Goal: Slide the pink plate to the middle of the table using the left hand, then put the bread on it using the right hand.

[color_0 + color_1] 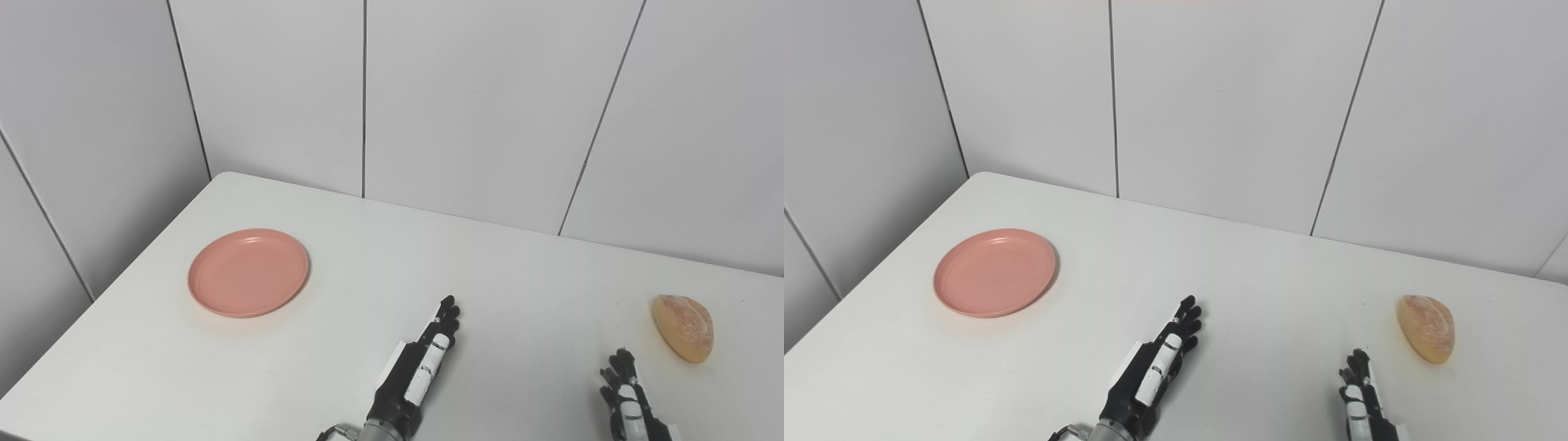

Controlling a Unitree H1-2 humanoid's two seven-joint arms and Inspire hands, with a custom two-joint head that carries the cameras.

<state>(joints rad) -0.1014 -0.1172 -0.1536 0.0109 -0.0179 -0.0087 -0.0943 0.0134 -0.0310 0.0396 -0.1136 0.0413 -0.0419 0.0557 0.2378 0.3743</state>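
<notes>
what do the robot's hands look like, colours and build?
Both the left hand and the right hand are black, with slender segmented fingers and white panels along the back. A silver metal wrist section shows below the left one at the picture's bottom edge.

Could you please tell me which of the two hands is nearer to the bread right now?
The right hand: its fingers reach up just short of the golden oval bread roll, not touching it. The left hand lies near the table's middle, farther away.

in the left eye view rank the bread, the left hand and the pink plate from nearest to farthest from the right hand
From the right hand:
1. Bread, just beyond it to the right.
2. Left hand, to its left, near the table's front.
3. Pink plate, far left side of the table.
</notes>
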